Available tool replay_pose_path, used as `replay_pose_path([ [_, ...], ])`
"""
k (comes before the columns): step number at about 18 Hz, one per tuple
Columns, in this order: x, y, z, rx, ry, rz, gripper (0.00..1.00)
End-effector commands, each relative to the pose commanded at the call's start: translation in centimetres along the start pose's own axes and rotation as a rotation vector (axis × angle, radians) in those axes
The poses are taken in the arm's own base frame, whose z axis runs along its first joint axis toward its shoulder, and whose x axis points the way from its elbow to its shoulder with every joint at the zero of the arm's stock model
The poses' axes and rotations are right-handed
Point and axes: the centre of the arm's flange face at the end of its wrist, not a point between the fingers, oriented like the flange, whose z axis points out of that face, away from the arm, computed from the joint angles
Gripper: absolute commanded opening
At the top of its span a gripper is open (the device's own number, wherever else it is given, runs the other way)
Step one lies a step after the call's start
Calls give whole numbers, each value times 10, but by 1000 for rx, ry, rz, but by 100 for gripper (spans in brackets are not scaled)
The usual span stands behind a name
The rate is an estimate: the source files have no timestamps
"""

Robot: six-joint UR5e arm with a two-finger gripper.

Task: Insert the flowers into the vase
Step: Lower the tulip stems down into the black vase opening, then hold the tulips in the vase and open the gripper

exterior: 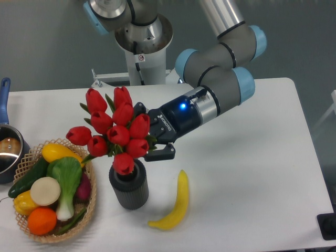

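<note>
The flowers (pixel 114 128), a bunch of glossy red tulip buds with green leaves, lean to the left above the vase (pixel 129 188). Their lowest bud sits at the vase's mouth and the stems reach down into it. The vase is a dark grey ribbed cylinder standing upright on the white table. My gripper (pixel 153 138) comes in from the right, shut on the flowers just behind the buds; its black fingers (pixel 160 154) hover right above the vase's rim.
A woven basket (pixel 88 202) of vegetables stands just left of the vase. A yellow banana (pixel 177 202) lies to the vase's right. A pot (pixel 9 148) with a blue handle sits at the left edge. The robot base (pixel 140 39) rises behind.
</note>
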Motion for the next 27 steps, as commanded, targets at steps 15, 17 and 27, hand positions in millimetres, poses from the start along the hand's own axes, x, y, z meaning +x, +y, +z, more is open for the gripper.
replay_pose_path([
  [15, 9, 52, -3, -3, -7, 16, 39],
  [17, 9, 58, -3, -5, -7, 9, 39],
  [27, 14, 76, -5, -50, -18, -20, 39],
])
